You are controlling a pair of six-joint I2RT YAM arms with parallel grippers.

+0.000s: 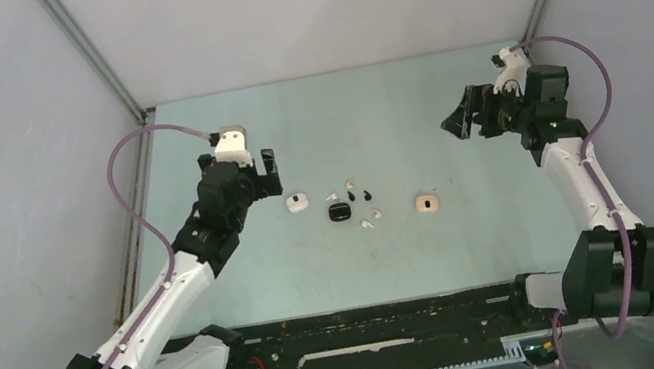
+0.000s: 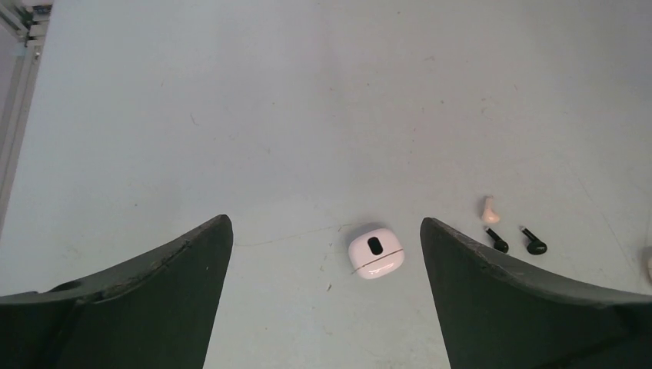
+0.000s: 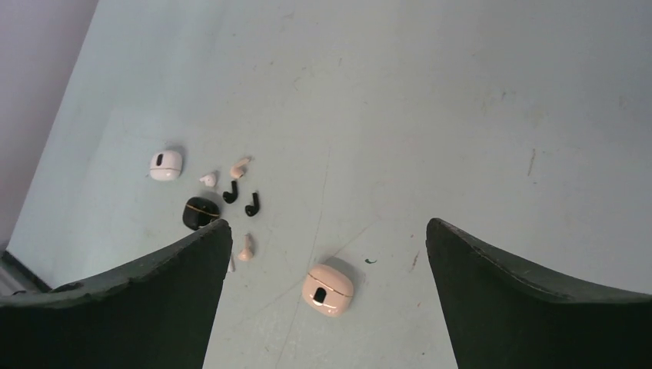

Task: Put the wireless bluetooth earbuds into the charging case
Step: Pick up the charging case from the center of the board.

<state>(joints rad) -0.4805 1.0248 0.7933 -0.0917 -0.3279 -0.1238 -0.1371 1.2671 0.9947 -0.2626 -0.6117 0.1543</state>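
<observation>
Right wrist view is losing part of the scatter: a finger [image 3: 115, 307] of the right gripper [image 3: 327, 223] is covering the near edge of the black case [image 3: 200, 213] and most of one white bud beside it. From the left wrist, something pale is poking in at the right border, too cropped to name. Three pebble-like cases are lying on the table [image 1: 390, 102]: the white case [image 1: 297, 202], the black one and the beige case [image 1: 426, 203]. All three are looking closed, so their insides are not showing. The earbuds [image 3: 231, 192], white, black and beige, are lying loose on the table between the white and beige cases, clustered around the black case. The left gripper [image 1: 270, 176] is hovering just left of the white case, jaws spread wide and gripping nothing. The right gripper is hanging well apart from the buds, off to the far right, likewise gaping and empty.
</observation>
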